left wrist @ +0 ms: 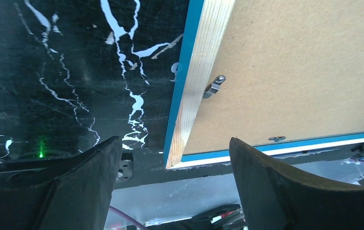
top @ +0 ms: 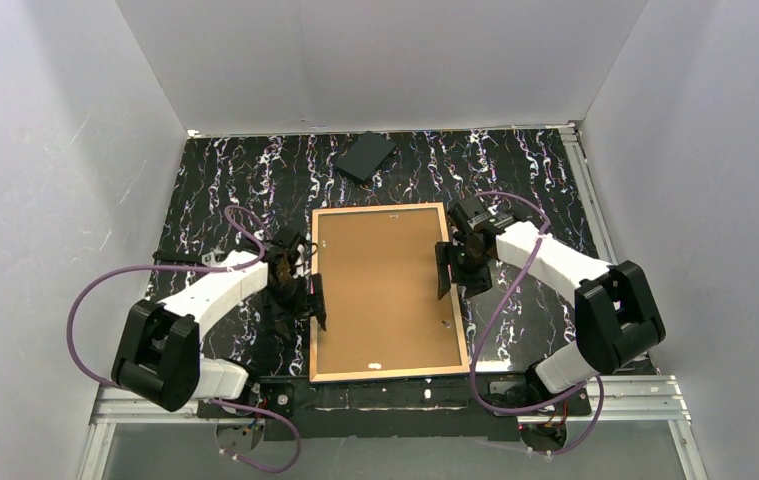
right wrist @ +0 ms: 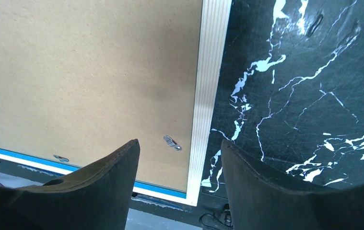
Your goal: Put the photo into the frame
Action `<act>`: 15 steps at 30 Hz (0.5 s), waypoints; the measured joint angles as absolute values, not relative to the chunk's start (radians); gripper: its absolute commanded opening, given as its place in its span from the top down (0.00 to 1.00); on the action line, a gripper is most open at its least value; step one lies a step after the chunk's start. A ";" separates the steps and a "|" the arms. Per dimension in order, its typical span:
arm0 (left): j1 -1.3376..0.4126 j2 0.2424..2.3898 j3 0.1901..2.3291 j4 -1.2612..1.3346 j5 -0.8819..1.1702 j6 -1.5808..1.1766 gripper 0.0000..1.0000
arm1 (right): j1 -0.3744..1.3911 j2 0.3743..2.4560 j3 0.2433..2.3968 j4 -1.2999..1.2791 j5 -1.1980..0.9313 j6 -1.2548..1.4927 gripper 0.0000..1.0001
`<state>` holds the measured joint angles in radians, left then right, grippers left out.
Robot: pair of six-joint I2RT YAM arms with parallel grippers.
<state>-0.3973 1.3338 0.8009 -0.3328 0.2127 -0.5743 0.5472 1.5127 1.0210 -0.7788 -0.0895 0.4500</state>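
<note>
**benchwatcher:** Standing right by the rig. On the left, the left gripper (left wrist: 170, 143) has its jaws apart with nothing in them, hovering over the near-left corner of the frame (top: 380, 208). The frame lies flat in the middle of the table (top: 215, 190), tan wood side up, with the brown backing board (top: 380, 290) sitting in it.

**tabs_n_glue:** And the photo?

**benchwatcher:** Can't see it from any angle. If it's in there it's under the board, but I honestly can't tell. There's a metal tab (left wrist: 214, 86) on the left rail that reaches over onto the board. On the right, the right gripper (right wrist: 180, 142) is also spread wide and empty, over the right rail near another tab (right wrist: 172, 142). A small black slab (top: 366, 156) sits at the far edge, well apart from it all.

**tabs_n_glue:** Sounds like the locking-the-back stage to me. I'd pin the frame with one arm and use a single fingertip on each tab, pushing straight down, not sideways. That tabletop looks slick and the frame's near rail is already at the edge.

**benchwatcher:** Agreed, and go gentle with glass underneath.
</note>
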 measured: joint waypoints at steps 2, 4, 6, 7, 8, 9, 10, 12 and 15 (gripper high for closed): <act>-0.429 1.340 0.778 -0.308 0.206 -0.592 0.20 | 0.547 1.509 1.006 -0.779 -0.097 0.450 0.29; -0.455 1.353 0.759 -0.289 0.201 -0.607 0.20 | 0.547 1.509 0.982 -0.779 -0.105 0.451 0.29; -0.480 1.375 0.740 -0.268 0.192 -0.619 0.21 | 0.547 1.509 0.954 -0.783 -0.112 0.452 0.29; -0.486 1.386 0.731 -0.258 0.186 -0.625 0.21 | 0.547 1.510 0.942 -0.786 -0.115 0.452 0.29; -0.497 1.393 0.723 -0.252 0.182 -0.629 0.21 | 0.547 1.510 0.936 -0.788 -0.116 0.452 0.29; -0.504 1.400 0.714 -0.242 0.179 -0.635 0.21 | 0.548 1.510 0.930 -0.790 -0.117 0.452 0.29; -0.509 1.406 0.706 -0.233 0.175 -0.640 0.22 | 0.550 1.510 0.926 -0.790 -0.120 0.451 0.29; -0.516 1.410 0.698 -0.224 0.174 -0.650 0.24 | 0.554 1.514 0.924 -0.791 -0.121 0.451 0.29; -0.520 1.409 0.696 -0.218 0.174 -0.660 0.25 | 0.571 1.529 0.924 -0.790 -0.123 0.449 0.30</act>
